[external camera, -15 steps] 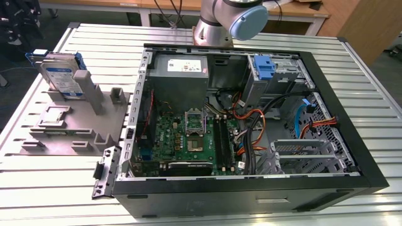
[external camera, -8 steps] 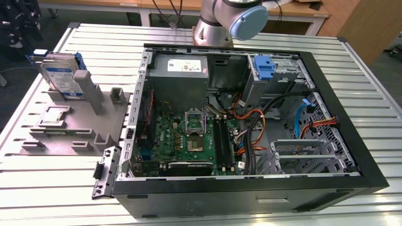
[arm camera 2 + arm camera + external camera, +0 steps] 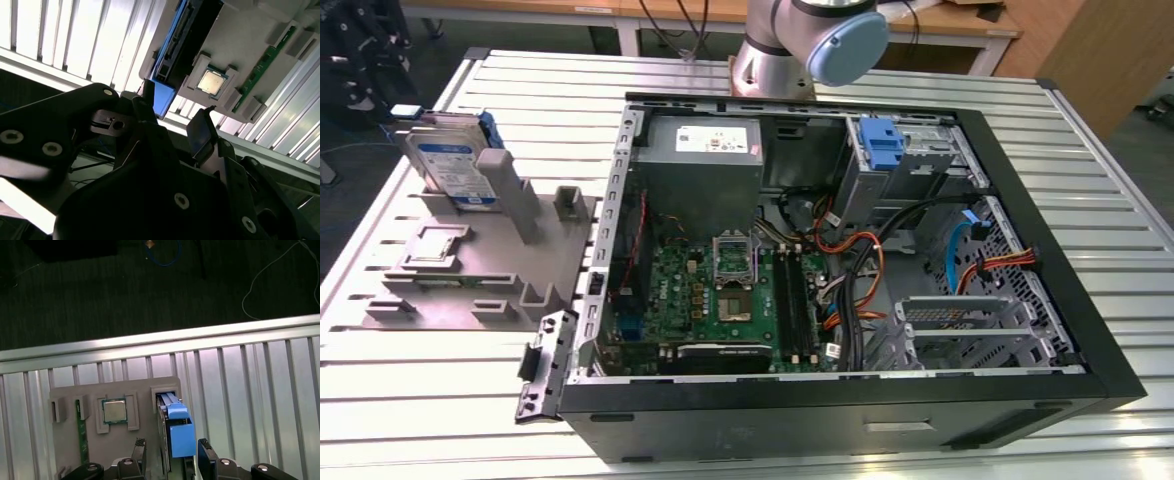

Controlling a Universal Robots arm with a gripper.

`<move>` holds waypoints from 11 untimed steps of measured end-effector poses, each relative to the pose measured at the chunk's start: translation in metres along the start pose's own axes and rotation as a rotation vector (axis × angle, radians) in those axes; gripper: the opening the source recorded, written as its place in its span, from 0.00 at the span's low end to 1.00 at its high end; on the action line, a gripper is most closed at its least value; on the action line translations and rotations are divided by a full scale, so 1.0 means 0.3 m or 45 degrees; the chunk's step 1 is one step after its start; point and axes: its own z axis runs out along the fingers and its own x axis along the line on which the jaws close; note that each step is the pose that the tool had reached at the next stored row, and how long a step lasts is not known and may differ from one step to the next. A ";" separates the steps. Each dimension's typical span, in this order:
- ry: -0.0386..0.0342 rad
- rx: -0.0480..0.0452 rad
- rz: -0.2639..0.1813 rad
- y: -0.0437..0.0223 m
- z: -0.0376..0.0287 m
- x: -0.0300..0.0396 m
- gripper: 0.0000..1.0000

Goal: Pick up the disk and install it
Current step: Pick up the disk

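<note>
At the exterior view's left, the disk [image 3: 451, 160] stands on edge in a slot of the grey fixture [image 3: 520, 270] on the slatted table [image 3: 560, 75]. The open computer case [image 3: 1067, 330] lies just to its right. In the first wrist view the gripper [image 3: 172, 444] hangs over the disk, its fingers [image 3: 205, 455] spread apart, gripping nothing.

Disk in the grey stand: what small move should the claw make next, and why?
Probably lower straight down. In the first wrist view the open claw hangs above the disk, one finger to each side of its blue edge, not touching; the disk stands upright in the stand.
</note>
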 end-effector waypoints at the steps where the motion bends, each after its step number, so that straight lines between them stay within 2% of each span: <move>1: -0.0011 0.000 0.000 0.000 0.001 -0.001 0.53; 8: -0.0034 0.000 0.000 0.005 0.014 -0.014 0.53; 9: -0.0033 0.000 0.000 0.013 0.022 -0.023 0.53; 11: -0.0033 0.000 0.000 0.017 0.032 -0.025 0.53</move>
